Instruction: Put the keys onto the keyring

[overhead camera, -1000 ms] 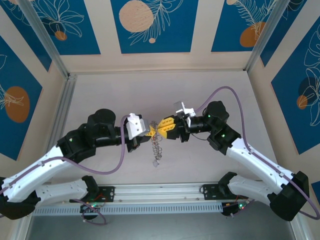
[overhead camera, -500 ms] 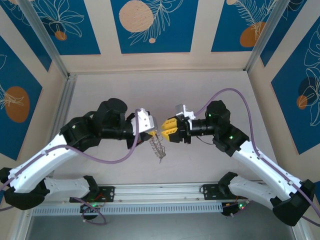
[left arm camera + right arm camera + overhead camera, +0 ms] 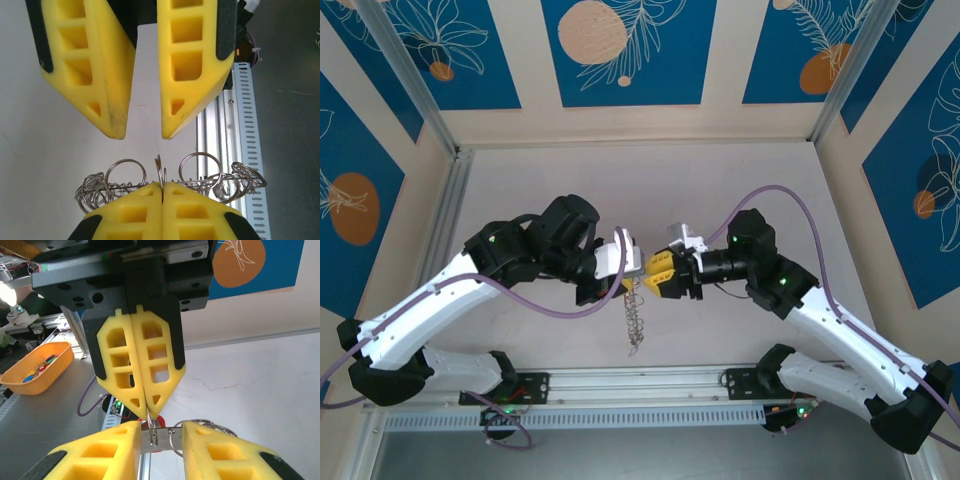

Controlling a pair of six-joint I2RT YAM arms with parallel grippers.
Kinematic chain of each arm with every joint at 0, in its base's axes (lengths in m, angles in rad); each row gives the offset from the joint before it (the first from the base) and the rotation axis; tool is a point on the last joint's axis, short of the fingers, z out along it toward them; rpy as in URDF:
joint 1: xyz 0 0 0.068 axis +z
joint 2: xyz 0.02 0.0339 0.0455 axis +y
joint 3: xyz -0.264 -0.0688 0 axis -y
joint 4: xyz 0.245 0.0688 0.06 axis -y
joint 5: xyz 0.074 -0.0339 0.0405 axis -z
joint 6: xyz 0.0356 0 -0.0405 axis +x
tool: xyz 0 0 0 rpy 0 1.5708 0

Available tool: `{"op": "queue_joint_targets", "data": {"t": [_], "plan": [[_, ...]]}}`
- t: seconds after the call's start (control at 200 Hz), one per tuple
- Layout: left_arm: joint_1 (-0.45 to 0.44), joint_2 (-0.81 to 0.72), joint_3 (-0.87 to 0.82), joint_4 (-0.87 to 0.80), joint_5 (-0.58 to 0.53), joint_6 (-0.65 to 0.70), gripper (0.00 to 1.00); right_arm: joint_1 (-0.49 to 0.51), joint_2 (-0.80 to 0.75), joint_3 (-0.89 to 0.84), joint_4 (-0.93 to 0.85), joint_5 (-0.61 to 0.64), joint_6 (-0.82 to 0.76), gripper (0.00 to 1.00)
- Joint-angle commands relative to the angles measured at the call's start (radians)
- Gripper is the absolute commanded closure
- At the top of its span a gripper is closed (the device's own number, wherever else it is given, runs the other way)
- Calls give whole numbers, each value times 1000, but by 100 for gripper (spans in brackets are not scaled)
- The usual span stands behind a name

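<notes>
The keyring (image 3: 635, 318) hangs as a string of silver loops from where the two grippers meet, above the table. My left gripper (image 3: 632, 270) is shut on one silver loop of it; in the left wrist view its tips (image 3: 162, 186) pinch that loop, and more loops (image 3: 200, 172) fan out to both sides. My right gripper (image 3: 656, 276) faces it, open, its fingers (image 3: 115, 100) apart with bare table between them. In the right wrist view the ring's flat grey strip (image 3: 172, 436) lies across the gap of the right gripper (image 3: 161, 424). The red key (image 3: 162, 420) peeks from behind that strip, mostly hidden.
An aluminium rail (image 3: 640, 385) runs along the near table edge below the hanging ring. An orange basket (image 3: 37, 367) of small coloured pieces stands off the table. Blue patterned walls (image 3: 620, 50) close in the back and sides.
Both grippers have drifted a little toward the near edge, still tip to tip. The left arm's elbow swung right. The ring still hangs from the left gripper, now lower.
</notes>
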Motion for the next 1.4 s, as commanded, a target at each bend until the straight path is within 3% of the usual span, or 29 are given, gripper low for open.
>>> {"op": "queue_joint_targets", "data": {"t": [0.0,0.54,0.72,0.815,0.905,0.99,1.05,1.396], "plan": [[10,-2,45,-17,47,22,100,10,-3,-10,-25,-23,-20,73],[11,17,57,-32,55,24,100,62,60,17,-15,-65,-47,78],[10,16,52,-20,56,19,100,73,81,34,-36,-59,-70,100],[11,7,33,9,52,11,100,73,63,19,-20,-27,-67,100],[15,-16,-7,55,40,-8,100,62,26,-19,62,-7,-18,100],[26,-55,-64,125,62,-42,80,50,-5,-76,206,-17,66,100],[36,-87,-105,173,69,-69,72,47,-23,-104,284,-13,106,100],[68,-192,-238,388,145,-143,69,50,-20,-183,608,-41,253,100]]}}
